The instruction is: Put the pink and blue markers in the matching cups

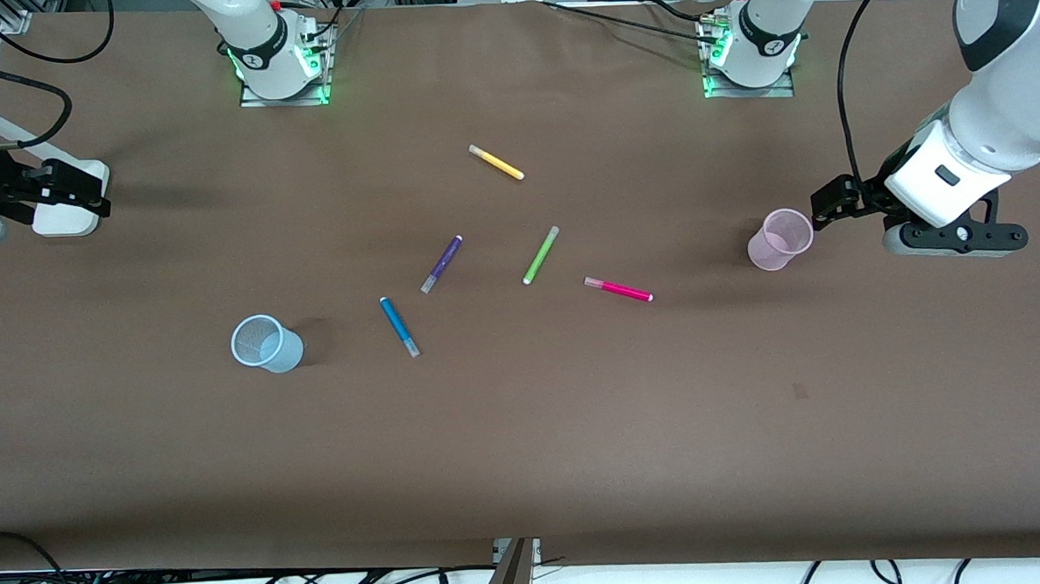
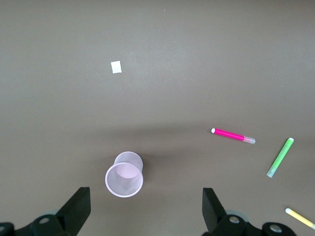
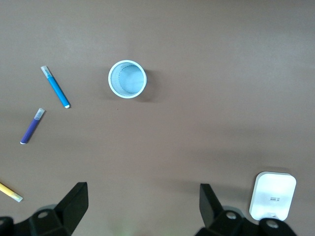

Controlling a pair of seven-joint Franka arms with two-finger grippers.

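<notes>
The pink marker (image 1: 618, 289) lies flat on the brown table, between the middle and the pale pink cup (image 1: 781, 238), which stands upright toward the left arm's end. The blue marker (image 1: 399, 326) lies flat beside the upright light blue cup (image 1: 265, 343), toward the right arm's end. My left gripper (image 1: 832, 204) is open and empty, up over the table beside the pink cup (image 2: 124, 175); its view also shows the pink marker (image 2: 233, 135). My right gripper (image 1: 72, 190) is open and empty at the right arm's end; its view shows the blue cup (image 3: 127, 79) and blue marker (image 3: 55, 87).
A purple pen (image 1: 441, 264), a lime-green pen (image 1: 540, 254) and a yellow pen (image 1: 496, 162) lie loose near the table's middle. A white device (image 1: 65, 226) lies under the right gripper. A small white scrap (image 2: 116, 67) lies on the table near the pink cup.
</notes>
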